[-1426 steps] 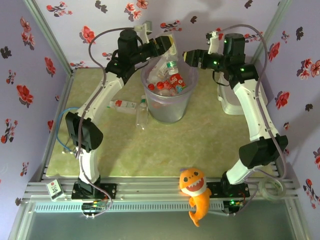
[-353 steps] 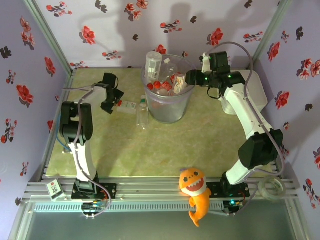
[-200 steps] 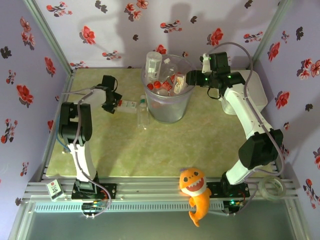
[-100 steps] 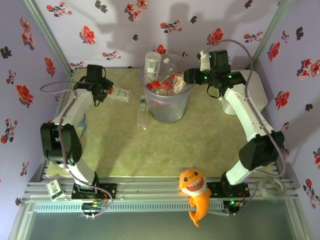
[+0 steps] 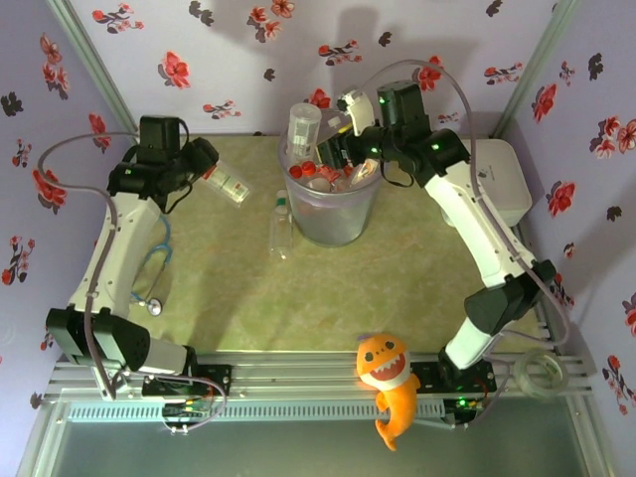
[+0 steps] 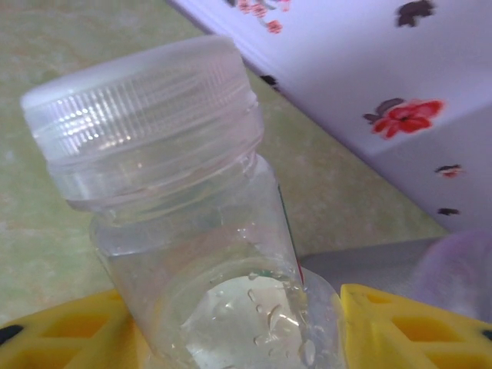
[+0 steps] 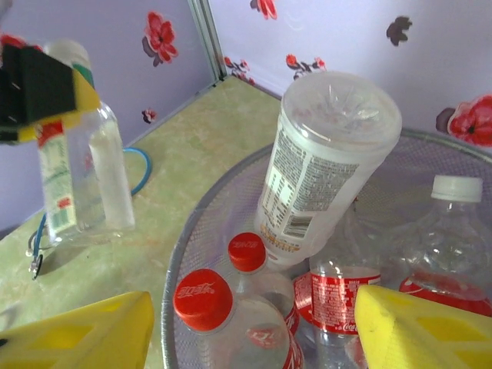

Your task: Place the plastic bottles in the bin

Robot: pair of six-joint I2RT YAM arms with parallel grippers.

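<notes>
My left gripper [image 5: 202, 167] is shut on a clear plastic bottle [image 5: 228, 183] with a whitish cap and holds it tilted in the air left of the bin [image 5: 334, 227]. In the left wrist view this bottle [image 6: 184, 223] sits between the yellow pads [image 6: 415, 323]. My right gripper [image 5: 336, 152] hangs open over the bin's mouth, nothing between its fingers [image 7: 423, 330]. Below it, inside the bin's rim [image 7: 183, 254], stand red-capped bottles [image 7: 203, 298], an upside-down labelled bottle [image 7: 323, 169] and a white-capped one [image 7: 453, 192]. One green-capped bottle [image 5: 281, 225] lies on the table beside the bin.
A white lidded box [image 5: 503, 185] stands right of the bin. A blue stethoscope [image 5: 157, 243] lies by the left wall. An orange plush toy [image 5: 390, 383] sits at the near edge. Flowered walls close in the back and both sides.
My left arm took the bottle from the table, lifted it and swung back toward the left wall. My right gripper moved left, over the bin's mouth.
</notes>
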